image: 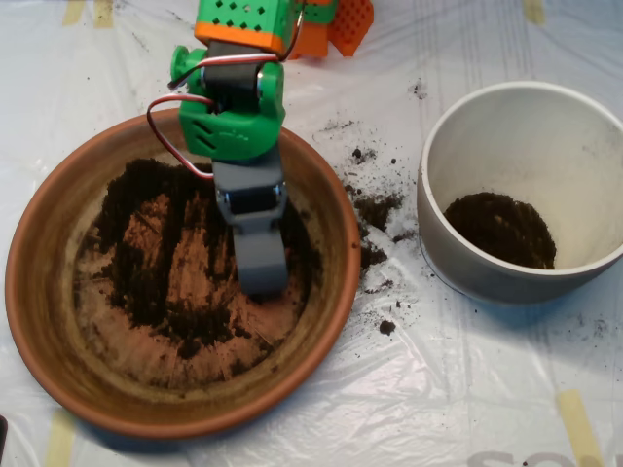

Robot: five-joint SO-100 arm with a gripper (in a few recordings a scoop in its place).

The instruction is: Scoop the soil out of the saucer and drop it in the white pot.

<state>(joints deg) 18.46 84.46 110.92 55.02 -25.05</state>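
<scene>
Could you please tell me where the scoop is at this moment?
In the overhead view, the scoop is down inside the saucer on the left, near its centre among the soil, well left of the white pot.

Crinkled clear plastic sheeting (pixel 487 389) covers the pale table; yellowish tape strips (pixel 581 420) show at its edges
</scene>
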